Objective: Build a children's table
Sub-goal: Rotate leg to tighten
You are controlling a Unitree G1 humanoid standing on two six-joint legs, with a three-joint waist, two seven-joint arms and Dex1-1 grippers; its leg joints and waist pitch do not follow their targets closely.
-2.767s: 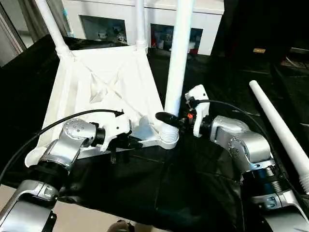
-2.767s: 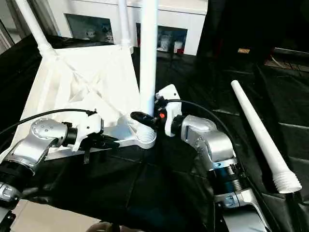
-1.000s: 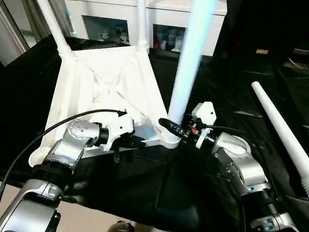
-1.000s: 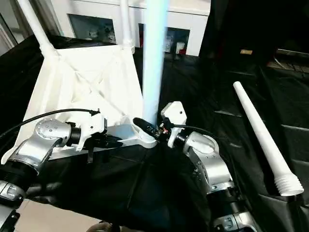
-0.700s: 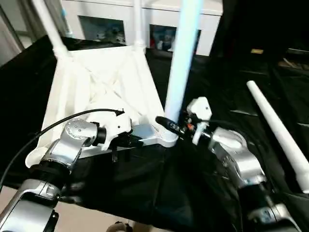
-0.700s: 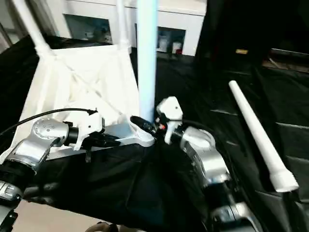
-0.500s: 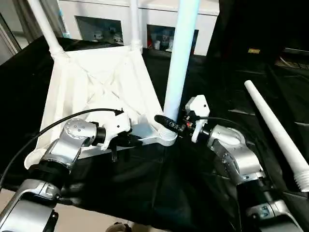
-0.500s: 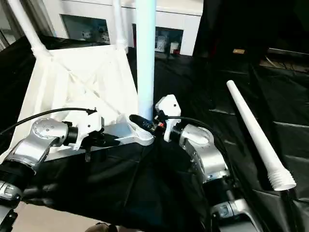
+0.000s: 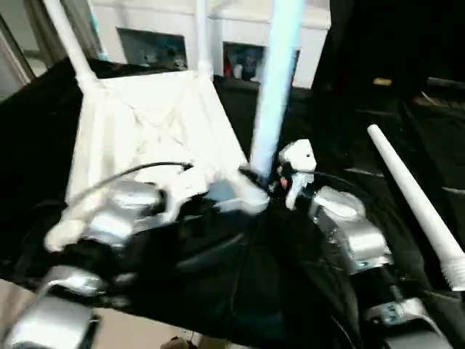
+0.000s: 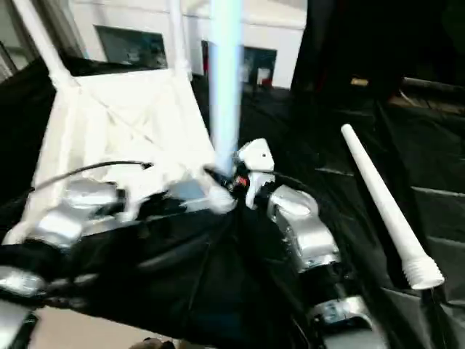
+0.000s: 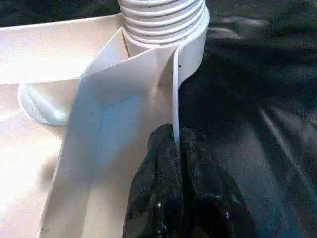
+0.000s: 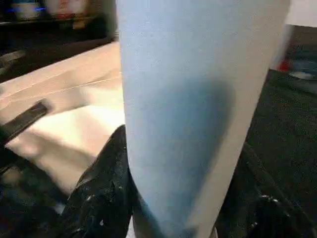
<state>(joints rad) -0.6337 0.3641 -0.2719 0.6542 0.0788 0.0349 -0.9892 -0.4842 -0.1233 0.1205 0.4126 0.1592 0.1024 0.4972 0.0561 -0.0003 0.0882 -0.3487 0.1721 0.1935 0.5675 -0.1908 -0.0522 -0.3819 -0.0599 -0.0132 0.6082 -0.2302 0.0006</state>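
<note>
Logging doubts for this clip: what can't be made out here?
- Whether the upright leg is fully seated: right wrist view, the leg hides its socket.
- Left gripper in the head views: motion blur.
- Cabinet contents: too small, blurred.
- Upright legs' tops: cut off by the top edge.

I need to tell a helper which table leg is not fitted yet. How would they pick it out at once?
Start at the upturned white table top on the black cloth, where legs stand upright in its corner sockets. Look to the robot's right of it: the loose leg lies flat on the cloth by itself, ribbed end nearest the robot. It alone lies down and touches no socket.
</note>
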